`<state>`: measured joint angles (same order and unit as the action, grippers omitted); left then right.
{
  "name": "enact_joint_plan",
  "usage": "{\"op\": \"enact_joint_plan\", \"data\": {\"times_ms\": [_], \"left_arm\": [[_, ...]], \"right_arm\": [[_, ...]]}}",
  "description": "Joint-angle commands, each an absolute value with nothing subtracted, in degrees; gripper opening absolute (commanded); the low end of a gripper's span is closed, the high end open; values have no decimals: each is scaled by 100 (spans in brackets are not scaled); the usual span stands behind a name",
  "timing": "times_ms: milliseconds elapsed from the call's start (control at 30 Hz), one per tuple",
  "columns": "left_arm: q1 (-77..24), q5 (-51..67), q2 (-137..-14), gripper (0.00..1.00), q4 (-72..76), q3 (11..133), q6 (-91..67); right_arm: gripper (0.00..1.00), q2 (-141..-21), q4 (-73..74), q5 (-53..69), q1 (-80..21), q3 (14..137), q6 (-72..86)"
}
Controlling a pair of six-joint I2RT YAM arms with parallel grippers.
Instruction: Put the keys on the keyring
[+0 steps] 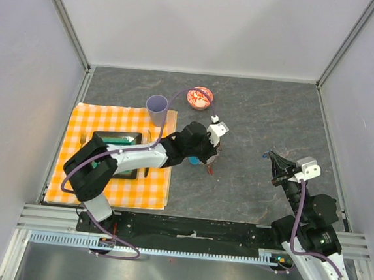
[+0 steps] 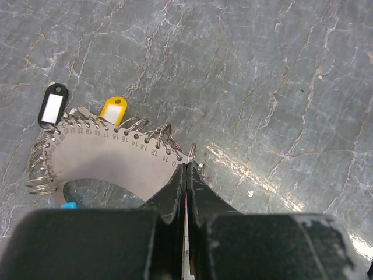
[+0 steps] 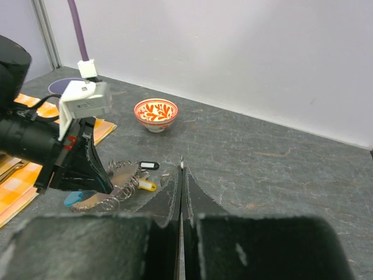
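Observation:
The keyring [image 2: 99,157] is a grey crescent plate edged with several wire rings, held partly off the table by my left gripper; it also shows as the keyring [image 3: 119,184]. Two keys lie at its far edge: a black-and-white tag [image 2: 52,105] and a yellow tag [image 2: 112,111]. My left gripper [image 2: 187,166] sits at the plate's right end, shut on it, and a small ring [image 2: 192,153] pokes past the tips. From above, the left gripper [image 1: 211,160] hides most of the plate. My right gripper [image 3: 182,172] hangs off to the right, shut on a key with its metal loop [image 3: 182,162] and a blue part showing.
A red-and-white bowl [image 1: 200,98] stands behind the left gripper, a purple cup [image 1: 156,109] at the corner of an orange checked cloth [image 1: 118,180]. A black tray [image 1: 118,138] lies on the cloth. Grey walls close in the table on three sides.

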<state>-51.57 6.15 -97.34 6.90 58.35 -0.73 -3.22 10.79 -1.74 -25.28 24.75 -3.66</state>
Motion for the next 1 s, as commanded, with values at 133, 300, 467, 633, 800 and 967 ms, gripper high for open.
{"op": "enact_joint_plan", "data": {"times_ms": [133, 300, 467, 633, 800, 967], "left_arm": [[-5186, 966, -8939, 2, 1687, 5247, 70], [-5177, 1256, -8386, 2, 2091, 4975, 448], [-5177, 1441, -7736, 2, 2303, 4746, 720], [-5150, 1591, -7234, 2, 2548, 4474, 966], [-5080, 1775, -6935, 2, 2523, 4491, 1239], [-4984, 2188, -6943, 2, 2048, 4921, 1485]], "right_arm": [[0, -404, 923, 351, -2549, 2531, -325], [0, -737, 949, 869, -2540, 2724, -281], [0, -1344, 1046, 1520, -2540, 3137, -281], [0, -2056, 1020, 2065, -2540, 3541, -299], [0, -2600, 861, 2609, -2540, 3744, -386], [0, -2918, 826, 2795, -2549, 3964, -501]]}}
